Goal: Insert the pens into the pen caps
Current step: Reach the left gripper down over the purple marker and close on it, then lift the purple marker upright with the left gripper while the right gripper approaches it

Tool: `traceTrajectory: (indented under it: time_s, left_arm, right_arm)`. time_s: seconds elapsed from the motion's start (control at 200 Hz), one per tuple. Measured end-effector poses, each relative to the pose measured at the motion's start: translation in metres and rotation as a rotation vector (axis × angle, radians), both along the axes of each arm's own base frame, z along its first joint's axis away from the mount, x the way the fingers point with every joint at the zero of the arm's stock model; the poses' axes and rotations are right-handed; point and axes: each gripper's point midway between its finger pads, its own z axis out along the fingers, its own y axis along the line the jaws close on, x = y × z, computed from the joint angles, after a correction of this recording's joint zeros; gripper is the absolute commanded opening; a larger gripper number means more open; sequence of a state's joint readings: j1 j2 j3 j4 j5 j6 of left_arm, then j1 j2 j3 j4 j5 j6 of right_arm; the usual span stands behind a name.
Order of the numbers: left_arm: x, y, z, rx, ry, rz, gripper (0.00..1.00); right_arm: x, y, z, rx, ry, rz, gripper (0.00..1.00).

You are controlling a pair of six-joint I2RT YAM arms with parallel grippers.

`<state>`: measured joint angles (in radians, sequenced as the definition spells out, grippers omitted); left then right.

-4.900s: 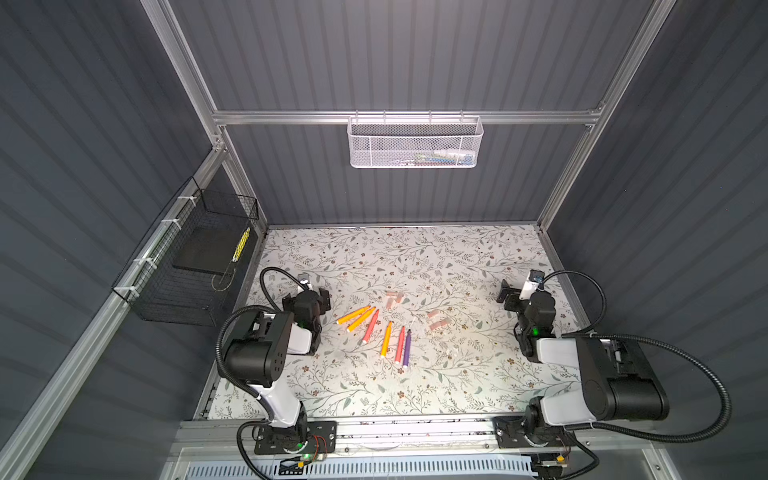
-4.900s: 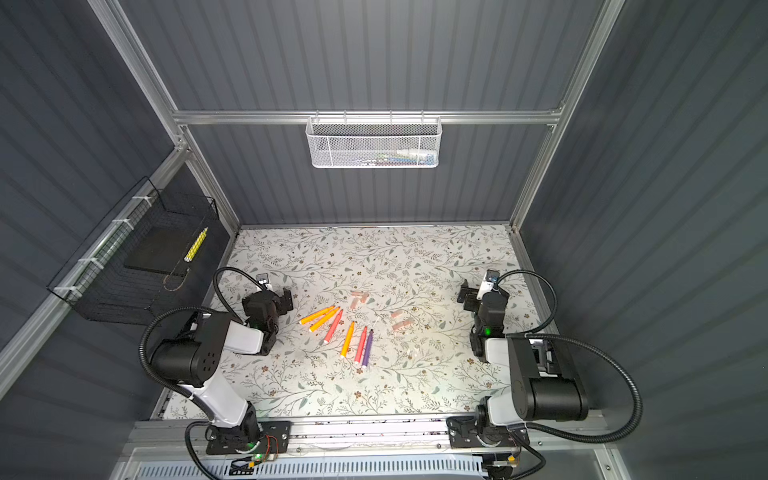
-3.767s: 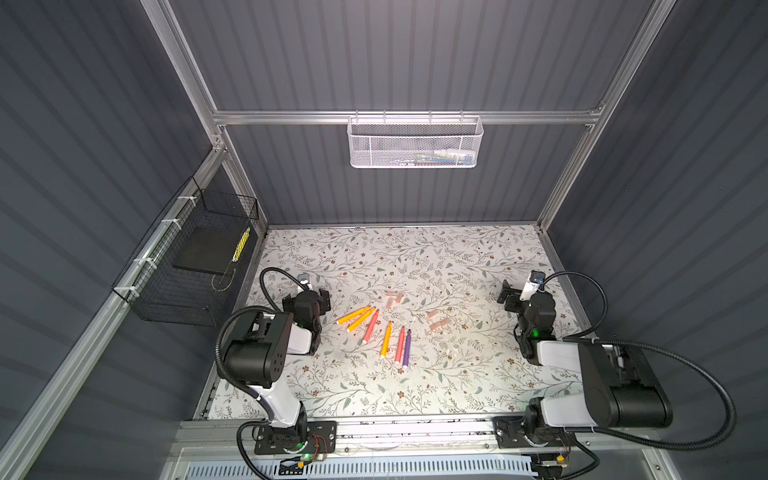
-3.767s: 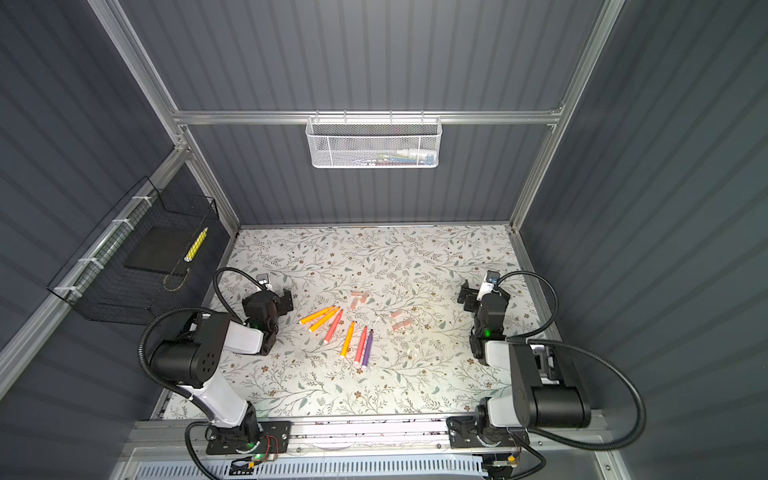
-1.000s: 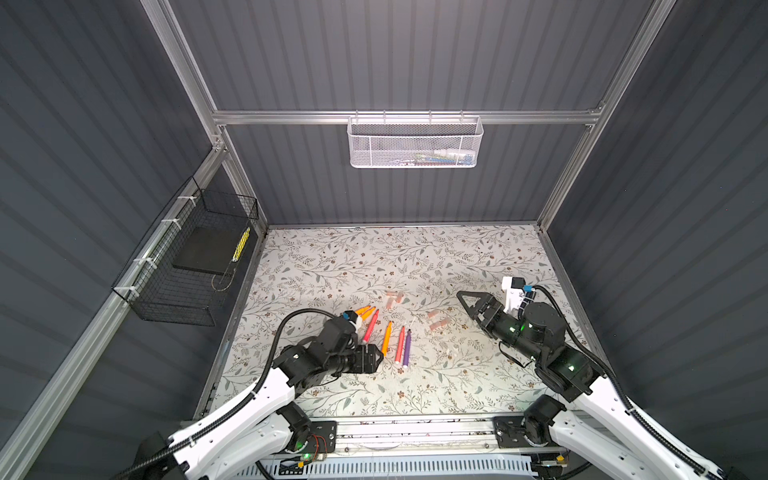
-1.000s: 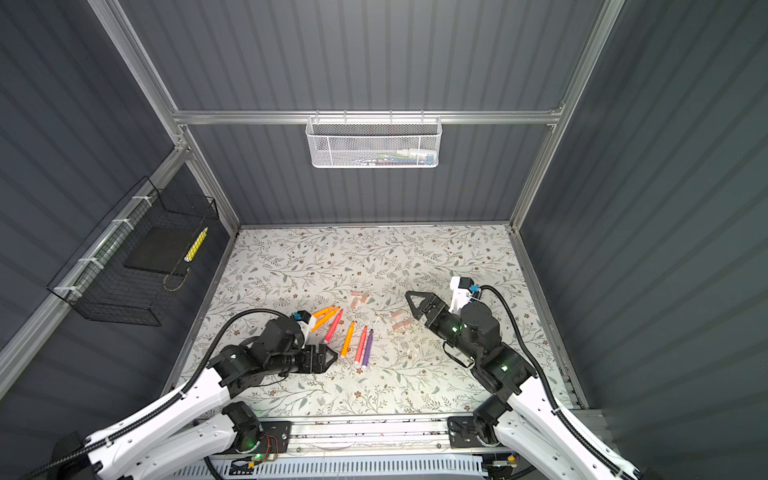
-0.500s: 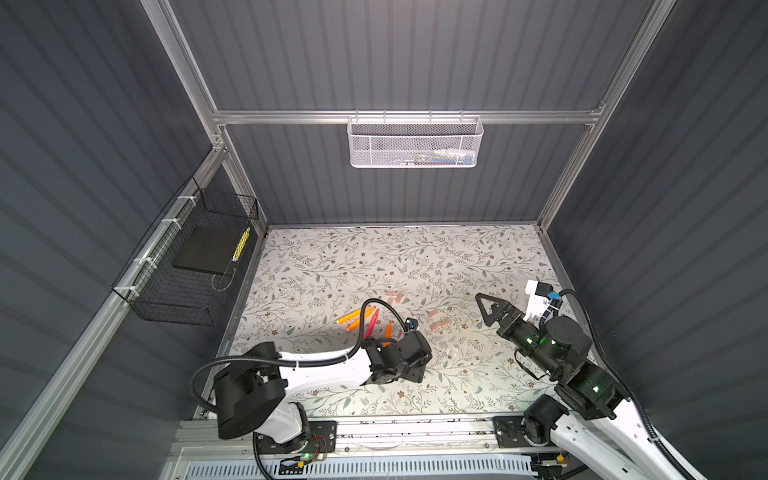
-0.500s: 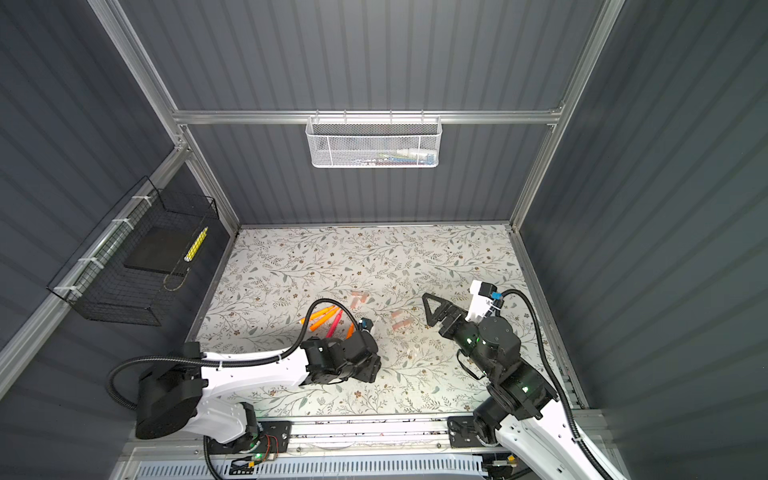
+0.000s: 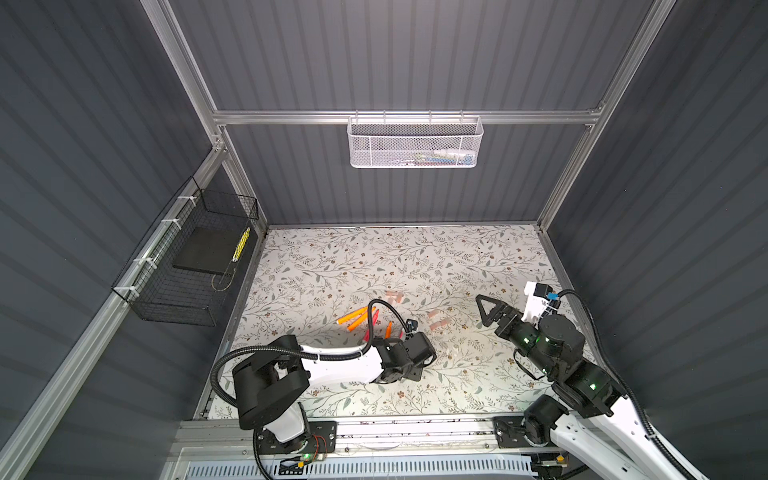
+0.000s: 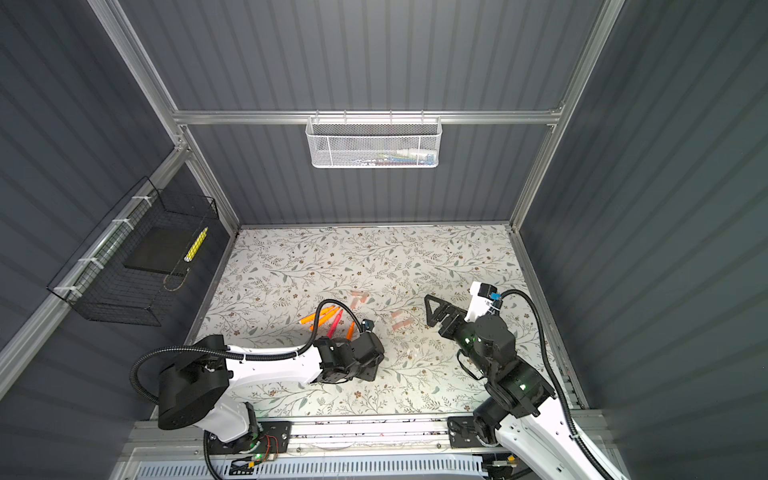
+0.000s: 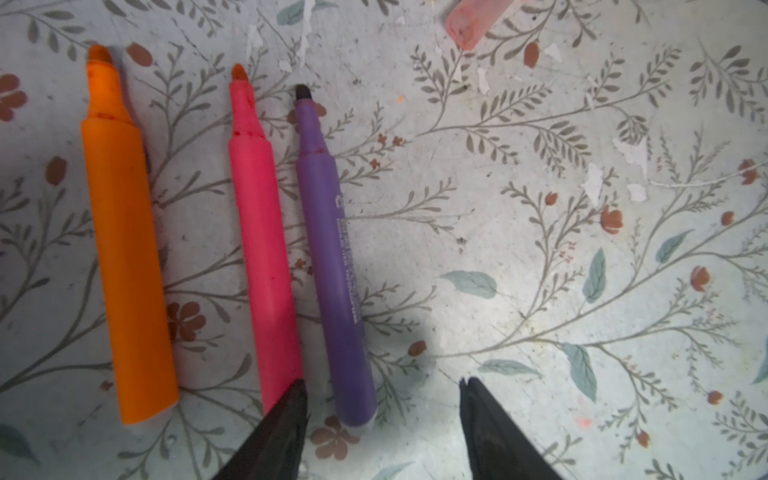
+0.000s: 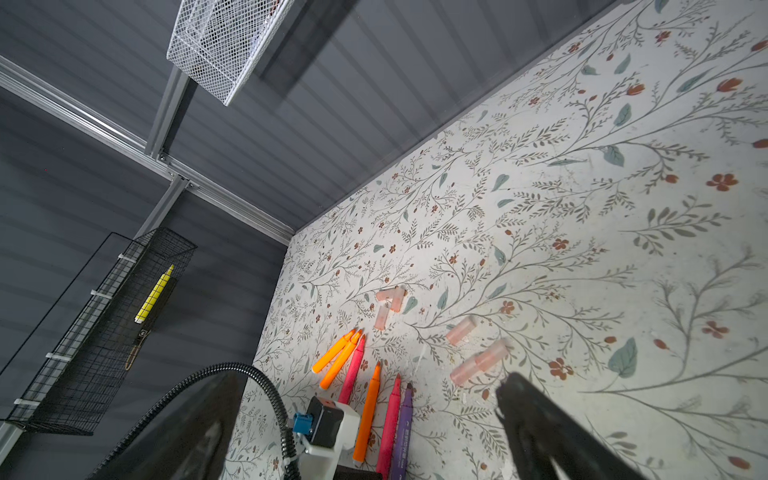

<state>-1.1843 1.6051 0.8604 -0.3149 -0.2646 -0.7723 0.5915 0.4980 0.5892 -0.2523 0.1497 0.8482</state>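
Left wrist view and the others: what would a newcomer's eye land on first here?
First the bright marker pens, orange, pink and purple, lying uncapped near the middle of the floral table. Next the left claw, open and low over the table, its fingers on either side of the purple pen at its back end. The pale pink pen caps lie scattered behind and to the right of the pens, almost lost against the pattern.
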Motion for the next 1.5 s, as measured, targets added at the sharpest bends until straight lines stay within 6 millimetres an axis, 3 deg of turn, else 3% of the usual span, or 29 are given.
traceTrajectory:
  time_s: [0.24,0.475,0.925,1.21,1.401,1.501]
  left_arm:
    - [0.006,-0.006,-0.005,0.036,-0.003,0.007,0.51]
    - [0.009,0.001,-0.013,0.1,-0.007,0.027,0.45]
    - [0.01,0.002,-0.015,0.129,0.003,0.052,0.14]
    - [0.011,0.001,-0.014,0.131,0.0,0.04,0.0]
    - [0.011,0.006,-0.011,0.162,-0.012,0.009,0.0]
    - [0.014,0.008,0.004,0.161,-0.03,-0.007,0.0]
  right_arm:
    - [0.0,0.0,0.001,0.002,-0.005,-0.001,0.99]
    - [0.0,0.0,0.001,0.0,-0.006,0.0,0.99]
    - [0.001,-0.001,0.001,-0.011,-0.011,-0.001,0.99]
    - [0.001,-0.007,0.005,-0.007,-0.027,-0.032,0.99]
    - [0.002,-0.01,0.001,0.004,-0.027,-0.048,0.99]
    - [0.002,-0.01,-0.004,0.006,-0.016,-0.051,0.99]
